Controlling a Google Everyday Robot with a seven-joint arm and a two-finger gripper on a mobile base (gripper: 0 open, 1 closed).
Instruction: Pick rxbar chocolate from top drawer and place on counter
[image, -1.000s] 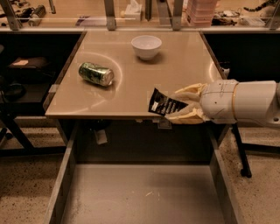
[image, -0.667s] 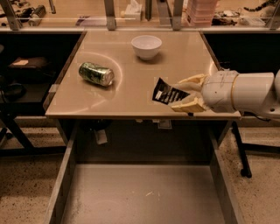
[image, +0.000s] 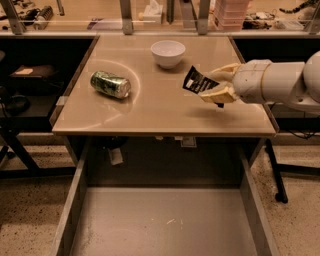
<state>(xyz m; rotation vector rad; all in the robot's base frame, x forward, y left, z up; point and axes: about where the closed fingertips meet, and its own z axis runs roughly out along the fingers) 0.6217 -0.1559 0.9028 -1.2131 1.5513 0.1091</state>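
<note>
Above the right half of the counter (image: 150, 110), in the single camera view, the gripper (image: 212, 86) reaches in from the right edge with its arm level. Its two pale fingers are closed on the rxbar chocolate (image: 197, 81), pinching the bar's right end. The black wrapper juts out to the left, tilted and held clear of the beige surface; a faint shadow lies on the tabletop below it.

The top drawer (image: 150, 220) stands pulled open below the counter's front edge, and its grey floor shows no bar. A green can (image: 110, 84) lies on its side on the left part of the counter. A white bowl (image: 168, 52) sits near the back, just beyond the bar.

Judgement: retrieval is done and the placing step is in hand. The next move calls for lowering the bar onto the bare surface beneath it, short of the bowl, then parting the fingers and lifting away.
</note>
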